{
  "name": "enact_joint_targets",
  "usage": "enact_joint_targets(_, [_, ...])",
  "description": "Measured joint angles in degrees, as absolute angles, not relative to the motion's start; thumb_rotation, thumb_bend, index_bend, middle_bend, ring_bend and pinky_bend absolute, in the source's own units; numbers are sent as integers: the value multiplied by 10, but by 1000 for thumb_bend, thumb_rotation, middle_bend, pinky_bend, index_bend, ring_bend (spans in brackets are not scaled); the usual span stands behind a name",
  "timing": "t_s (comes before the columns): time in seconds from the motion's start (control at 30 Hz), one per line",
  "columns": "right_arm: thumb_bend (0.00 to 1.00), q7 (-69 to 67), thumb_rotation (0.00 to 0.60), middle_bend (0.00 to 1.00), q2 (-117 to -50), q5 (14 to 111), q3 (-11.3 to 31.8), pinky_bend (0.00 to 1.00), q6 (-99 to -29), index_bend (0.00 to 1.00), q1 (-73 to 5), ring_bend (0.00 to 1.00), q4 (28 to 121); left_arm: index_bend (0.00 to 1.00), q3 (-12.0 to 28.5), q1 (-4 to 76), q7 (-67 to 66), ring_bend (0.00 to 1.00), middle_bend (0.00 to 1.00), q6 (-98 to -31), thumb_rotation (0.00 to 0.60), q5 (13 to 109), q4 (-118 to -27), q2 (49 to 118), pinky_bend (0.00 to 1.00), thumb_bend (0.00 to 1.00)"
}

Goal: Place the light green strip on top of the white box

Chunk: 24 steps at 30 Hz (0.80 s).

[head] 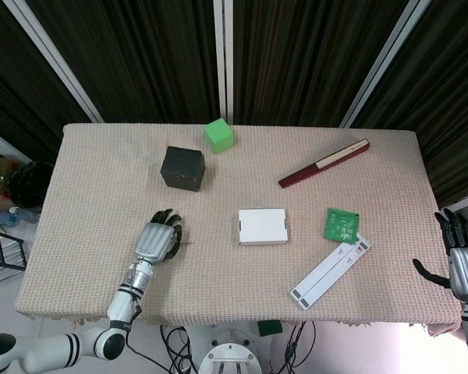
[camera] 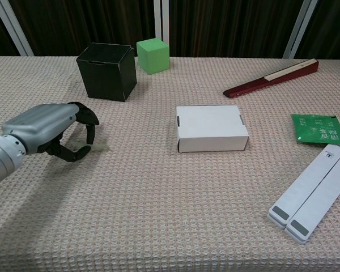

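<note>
Beige woven cloth covers the table [head: 93, 179], and the robot's left hand [camera: 48, 130] rests low over its left part, near the front edge, with dark fingers [camera: 89, 120] curled downward. The chest view shows what the head view hides: a thin, pale light green strip [camera: 95, 148] lies pinched under those fingertips, its free end poking out to the right, low against the cloth. From above, the same left hand [head: 157, 240] covers the strip almost wholly, so only the silver back of the hand and the dark fingers are clear. The flat white cardboard box [head: 262, 227] sits near the table's middle, well apart from the strip and to its right, with nothing on its lid. Only the head view shows the right hand [head: 462, 257], hanging off the table's right edge with fingers spread and nothing in it. Toward the back edge stand a black cube-shaped box [camera: 106, 71] and a bright green cube [camera: 153, 55]. A dark red folded fan [camera: 272, 77] lies slanted toward the back right corner. A green foil packet [camera: 318, 128] and a long white hinged bar [camera: 311, 192] lie near the front right corner.
</note>
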State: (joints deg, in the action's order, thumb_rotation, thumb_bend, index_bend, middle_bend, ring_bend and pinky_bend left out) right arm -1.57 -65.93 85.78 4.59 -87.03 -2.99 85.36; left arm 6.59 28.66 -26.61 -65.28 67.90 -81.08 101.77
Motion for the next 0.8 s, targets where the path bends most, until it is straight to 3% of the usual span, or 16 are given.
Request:
enact_joint_targets(0.47, [194,-24,509,0,-659,858,49,0,-873,0,-31,0,851,603,70,275,-212,102,255,-676,600,707,-884,973,151,442])
enact_joint_targets(0.8, [196,-37,509,0,-655,851,52,0,-884,0,-22,0,845,613,77,304,-164,107,262,-639,600,771,-1025,864,164,444])
